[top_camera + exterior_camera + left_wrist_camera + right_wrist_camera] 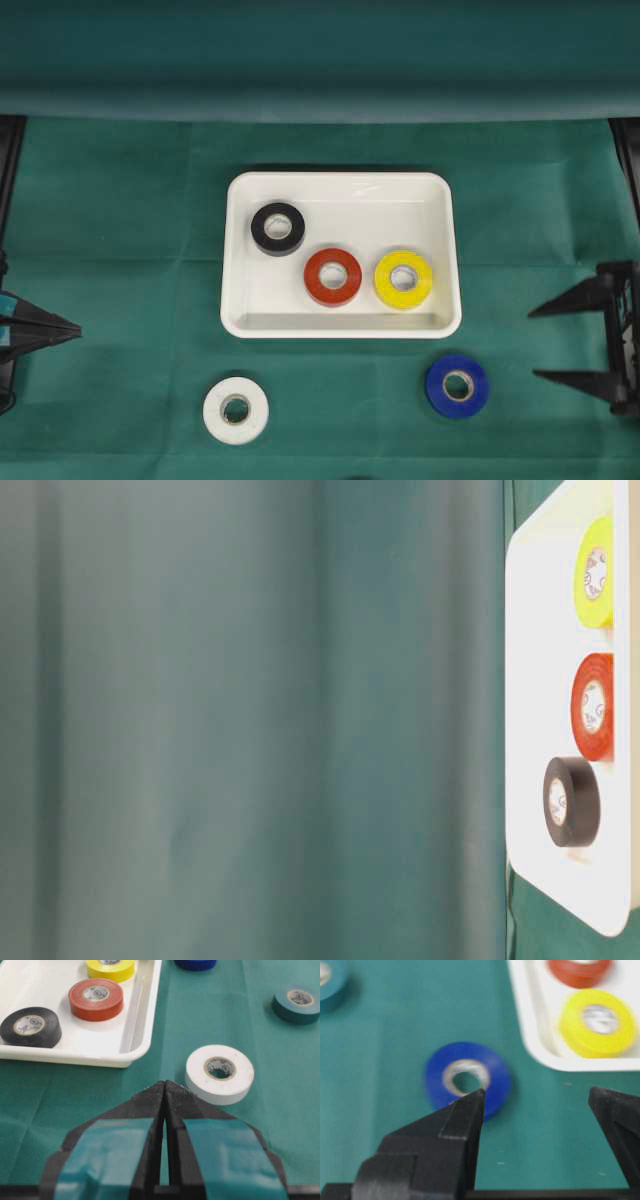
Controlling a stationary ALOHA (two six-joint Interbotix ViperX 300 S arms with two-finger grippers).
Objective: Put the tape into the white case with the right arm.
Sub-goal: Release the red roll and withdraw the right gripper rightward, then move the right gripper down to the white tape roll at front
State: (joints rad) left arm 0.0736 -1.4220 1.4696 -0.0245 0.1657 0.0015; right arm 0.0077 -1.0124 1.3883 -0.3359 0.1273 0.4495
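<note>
The white case (pixel 340 182) lies mid-table and holds a black tape (pixel 278 228), a red tape (pixel 333 276) and a yellow tape (pixel 403 279). A blue tape (pixel 457 385) lies flat on the green cloth just below the case's right corner, and a white tape (pixel 236 410) lies lower left. My right gripper (pixel 533 344) stands open at the right edge, to the right of the blue tape and apart from it. In the right wrist view the blue tape (pixel 467 1077) is ahead of the left finger, and the gripper (pixel 536 1092) is empty. My left gripper (pixel 165 1082) is shut near the white tape (pixel 220 1074).
A teal tape (pixel 300 1002) lies on the cloth beyond the white one and also shows in the right wrist view as the teal tape (pixel 327 982) at upper left. The case's rim (pixel 530 1035) runs close to the blue tape. A green backdrop fold crosses the table's far side.
</note>
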